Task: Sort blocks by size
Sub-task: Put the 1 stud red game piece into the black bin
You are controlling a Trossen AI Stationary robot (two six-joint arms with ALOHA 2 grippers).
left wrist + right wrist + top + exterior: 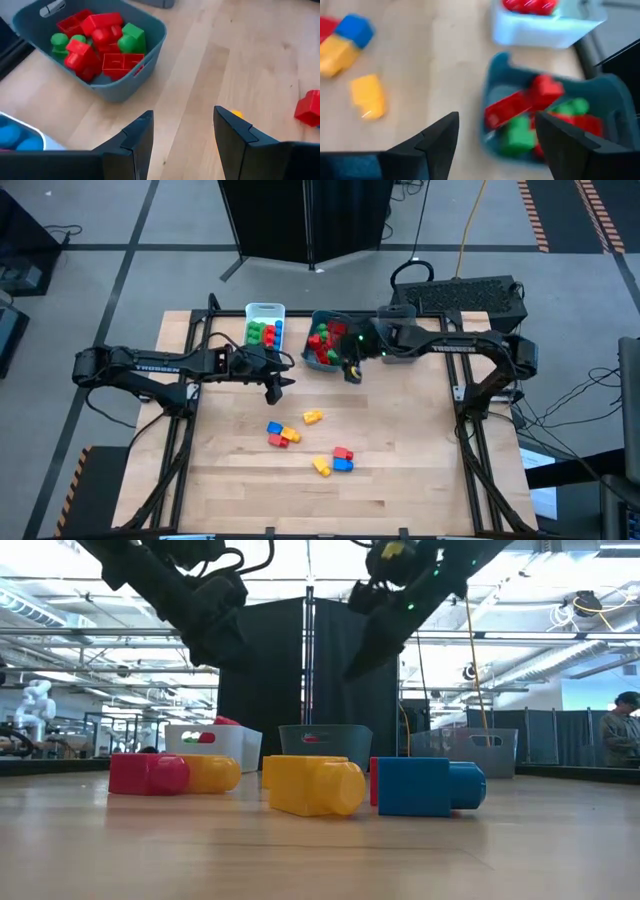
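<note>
Hovering over the near rim of the teal bin [325, 340], my right gripper [352, 370] hangs with its fingers spread and nothing between them; the wrist view looks straight past them onto red and green blocks [535, 115] heaped inside. My left gripper [275, 387] waits above bare table [420, 440] just in front of the white bin [265, 310], its fingers parted too and holding nothing.

Seven or so blocks remain loose on the wood: a blue, red and yellow cluster [281, 434] toward the front, a single yellow brick [312, 417] just behind it, and a red, blue and yellow group [338, 460] nearer the front edge. The white bin already carries green, red and blue pieces. A grey bin [465, 752] shows beside the teal one in the low view; I cannot see what it holds.

These bricks look like hard, hollow plastic, so I judge them light and rigid, with smooth glossy walls that could slip or skate across the table if nudged. My best hold would be across the two flat long sides, low on the body and clear of the round studs, which offer a poor seat. Clustered pieces touch one another, so the lone yellow brick seems the easiest pick.
</note>
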